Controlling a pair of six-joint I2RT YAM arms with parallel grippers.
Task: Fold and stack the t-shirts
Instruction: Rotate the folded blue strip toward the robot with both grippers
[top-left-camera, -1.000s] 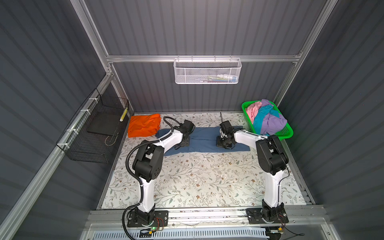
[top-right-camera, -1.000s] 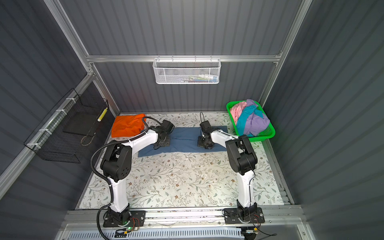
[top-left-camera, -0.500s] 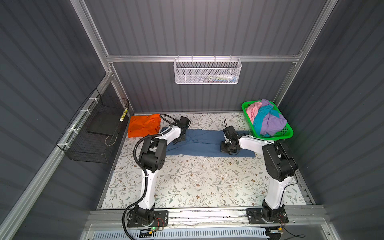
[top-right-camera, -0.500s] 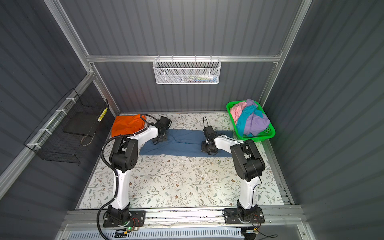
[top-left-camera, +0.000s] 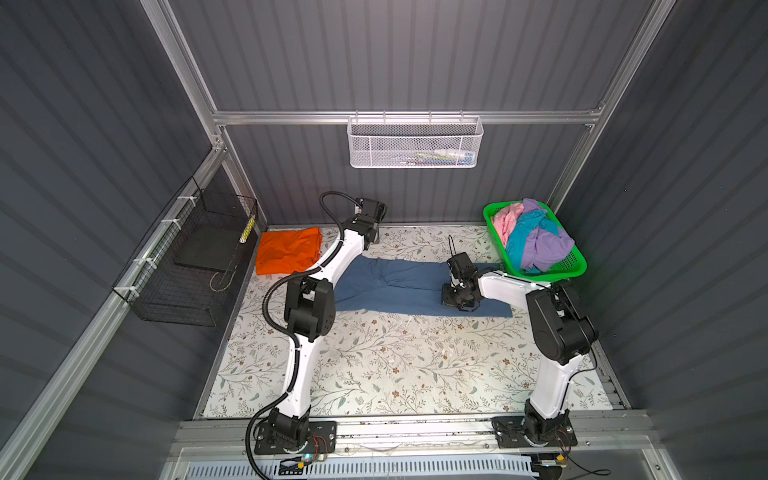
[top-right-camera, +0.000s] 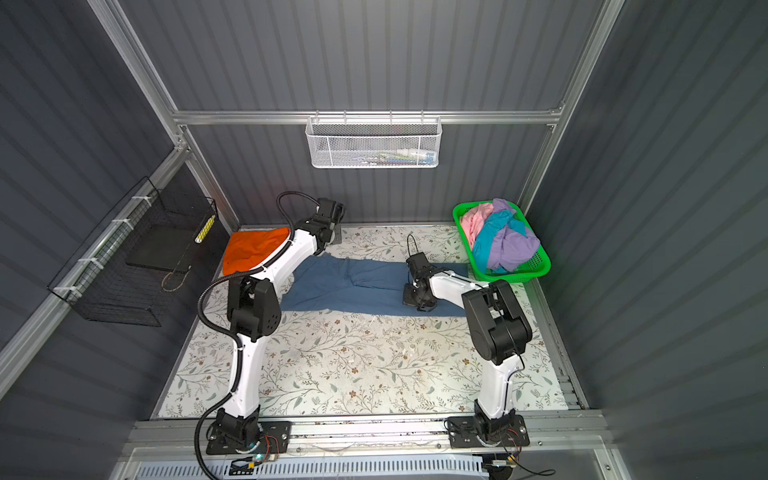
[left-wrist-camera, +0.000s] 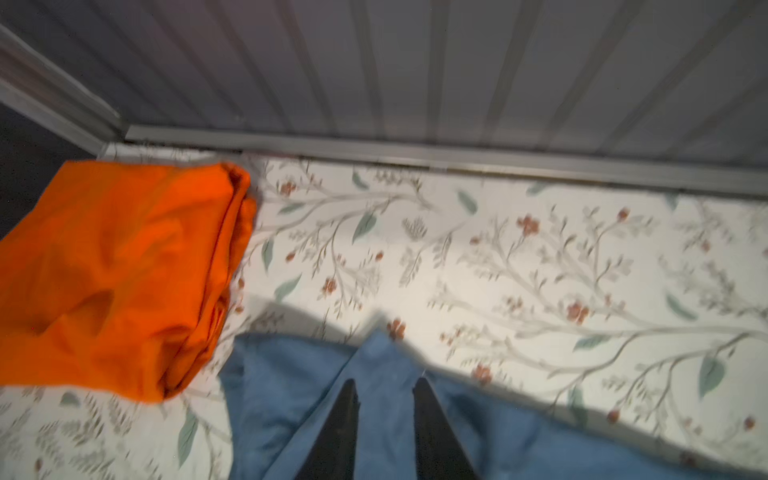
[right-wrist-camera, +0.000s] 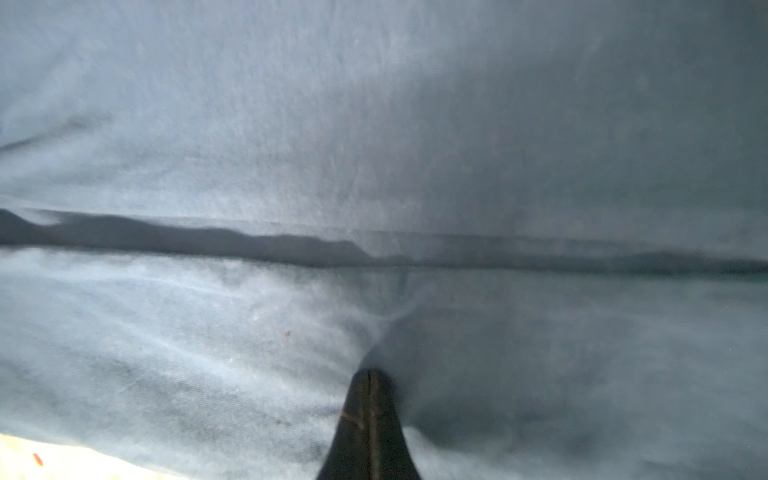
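Dark blue t-shirt (top-left-camera: 399, 286) lies stretched in a long band across the far tabletop (top-left-camera: 415, 365), beside the folded orange t-shirt (top-left-camera: 286, 249). The right hand (right-wrist-camera: 370, 374) is pressed together, pinching its cloth. The left hand (left-wrist-camera: 384, 382) stands slightly parted over its other end, gripping nothing. It looks mid-fold to me; next, the left hand needs a grasp there to fold it over.

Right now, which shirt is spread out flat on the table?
The dark blue t-shirt: it alone lies spread out flat. The orange t-shirt is folded; the other shirts sit bunched in the green basket.
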